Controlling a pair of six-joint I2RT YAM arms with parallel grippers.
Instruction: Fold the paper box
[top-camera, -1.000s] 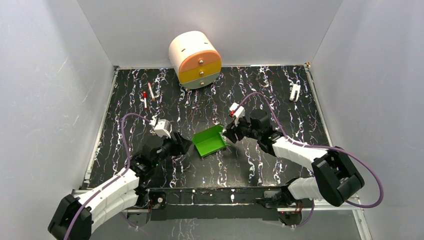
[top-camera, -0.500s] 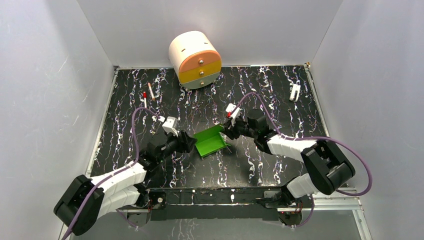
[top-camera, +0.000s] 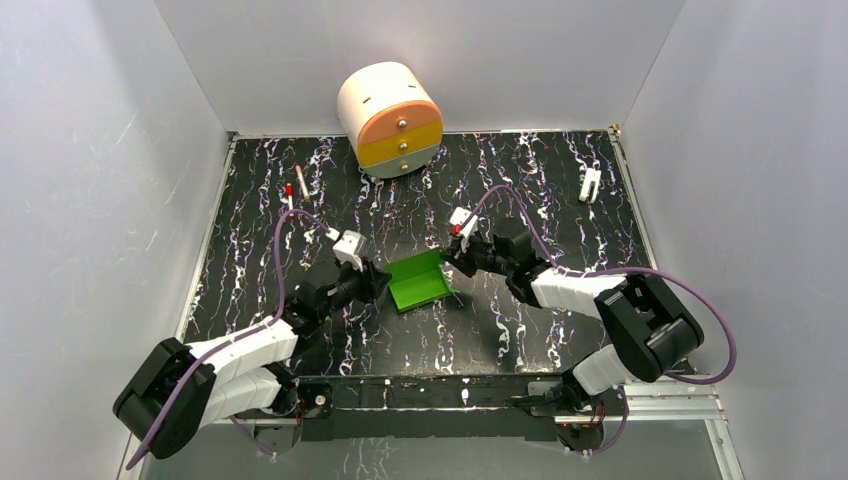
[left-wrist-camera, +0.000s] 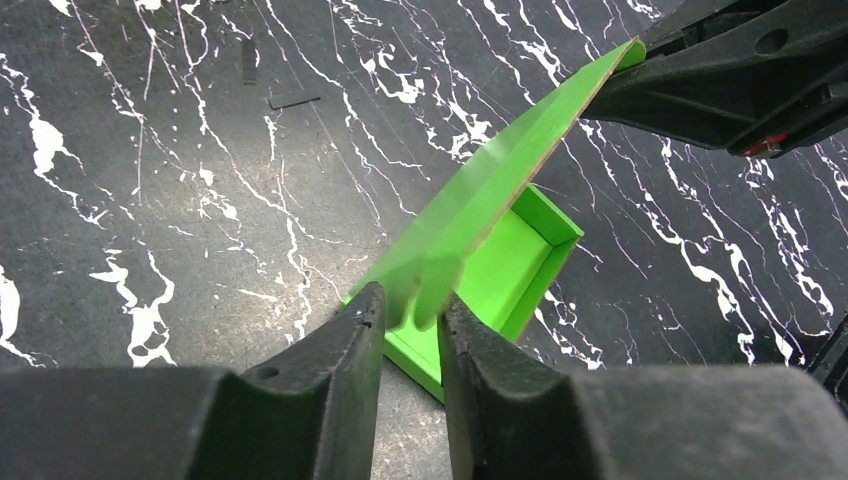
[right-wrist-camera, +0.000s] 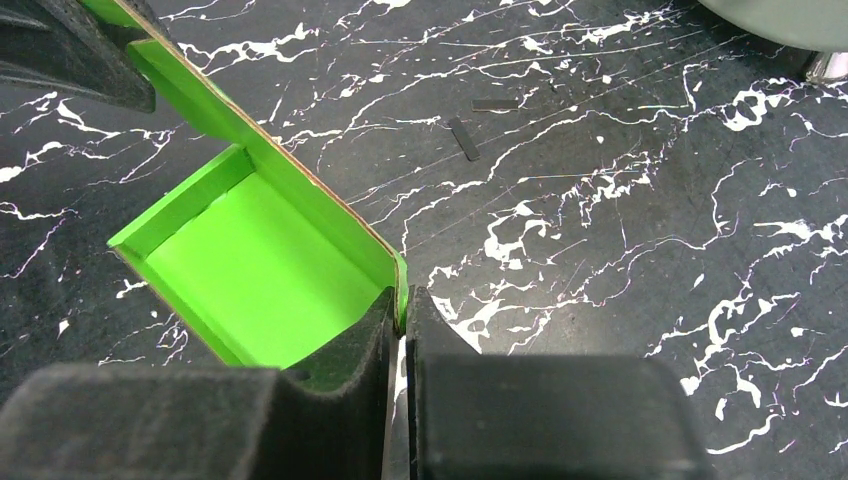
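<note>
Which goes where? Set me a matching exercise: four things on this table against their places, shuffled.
Things:
1 paper box
2 drawer unit
3 small white part
4 two pens

Places:
a far right of the table
b far left of the table
c middle of the table
d far edge, by the back wall

Pairs: 1-c, 2-d, 3-a, 4-b

Marbled table (top-camera: 560, 190): paper box (top-camera: 420, 285), drawer unit (top-camera: 390, 118)
</note>
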